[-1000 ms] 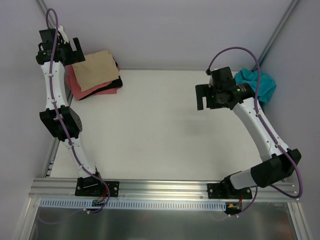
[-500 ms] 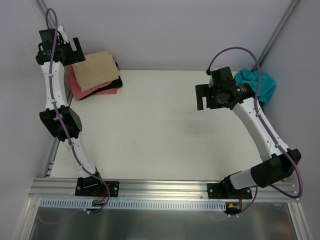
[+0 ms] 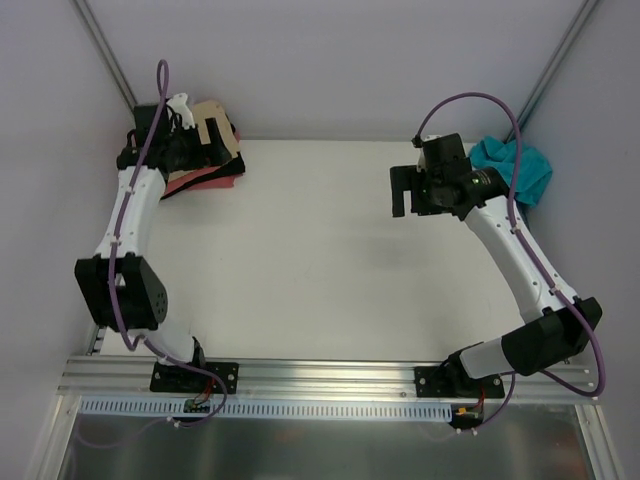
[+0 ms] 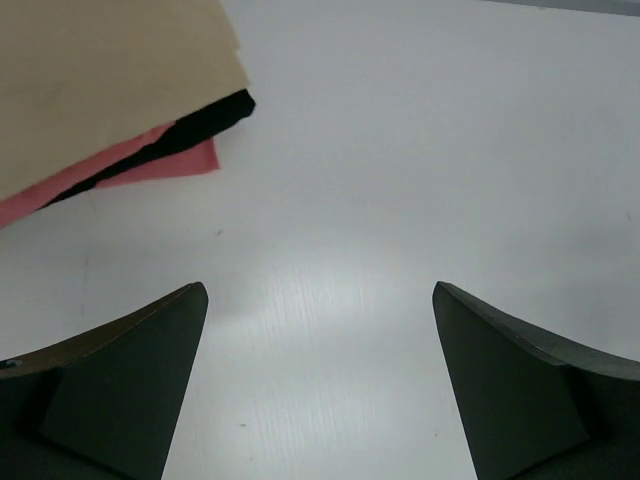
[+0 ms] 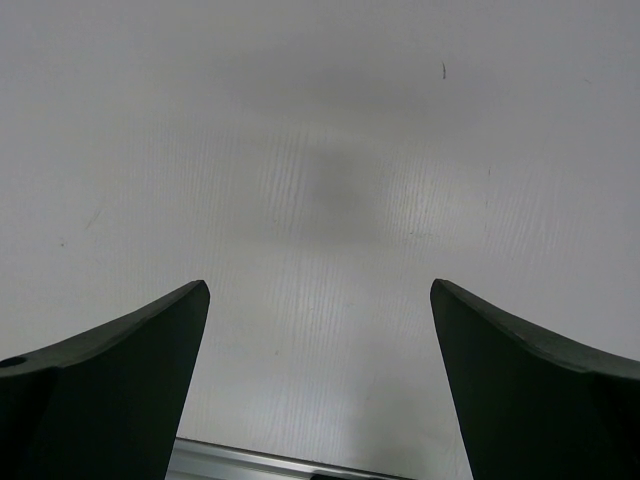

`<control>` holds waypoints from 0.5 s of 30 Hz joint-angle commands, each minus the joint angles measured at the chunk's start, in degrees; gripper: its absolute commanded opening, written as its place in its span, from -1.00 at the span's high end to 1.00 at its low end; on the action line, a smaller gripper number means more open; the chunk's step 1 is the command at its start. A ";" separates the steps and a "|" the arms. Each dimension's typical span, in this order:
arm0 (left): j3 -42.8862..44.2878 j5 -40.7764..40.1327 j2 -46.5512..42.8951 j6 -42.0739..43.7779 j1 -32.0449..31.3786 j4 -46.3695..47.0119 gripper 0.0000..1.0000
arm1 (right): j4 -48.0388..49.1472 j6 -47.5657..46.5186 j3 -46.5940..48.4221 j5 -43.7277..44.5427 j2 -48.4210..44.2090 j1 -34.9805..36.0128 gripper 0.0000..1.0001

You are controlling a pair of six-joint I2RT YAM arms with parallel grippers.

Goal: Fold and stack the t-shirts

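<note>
A folded stack of t-shirts lies at the back left corner of the table [image 3: 320, 270]: the tan one [image 3: 212, 112] on top, black [image 3: 233, 166] under it, coral-pink [image 3: 195, 182] at the bottom. My left gripper [image 3: 215, 142] hangs open over the stack's near right part. In the left wrist view the tan shirt [image 4: 110, 80], black shirt [image 4: 205, 122] and coral-pink shirt [image 4: 155, 165] sit at the upper left, while the left gripper [image 4: 320, 300] holds nothing over bare table. A crumpled teal t-shirt [image 3: 525, 168] lies at the back right, behind my open, empty right gripper [image 3: 408, 203] [image 5: 320, 295].
Grey walls close in the back and both sides, with slanted frame posts [image 3: 555, 60] at the back corners. An aluminium rail [image 3: 330, 375] carrying both arm bases runs along the near edge; a strip of rail [image 5: 260, 462] shows at the bottom of the right wrist view.
My left arm has swung from beyond the table's left back edge to the right and now hangs over the stack. The right arm has hardly moved. Both grippers stayed open.
</note>
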 commanded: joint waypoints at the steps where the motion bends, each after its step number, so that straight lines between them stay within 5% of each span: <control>1: -13.36 4.46 -15.55 -5.89 -1.38 15.36 -0.97 | 3.71 1.78 -1.82 -0.68 -2.34 -0.24 -0.99; 6: -28.65 1.11 -26.13 -7.39 -5.52 19.61 -0.97 | 6.09 2.40 -4.11 -1.03 -4.01 -0.24 -0.99; 15: -34.57 -0.20 -34.23 -7.58 -11.75 18.74 -0.97 | 7.32 -0.67 -5.60 -0.33 -4.63 -5.06 -0.99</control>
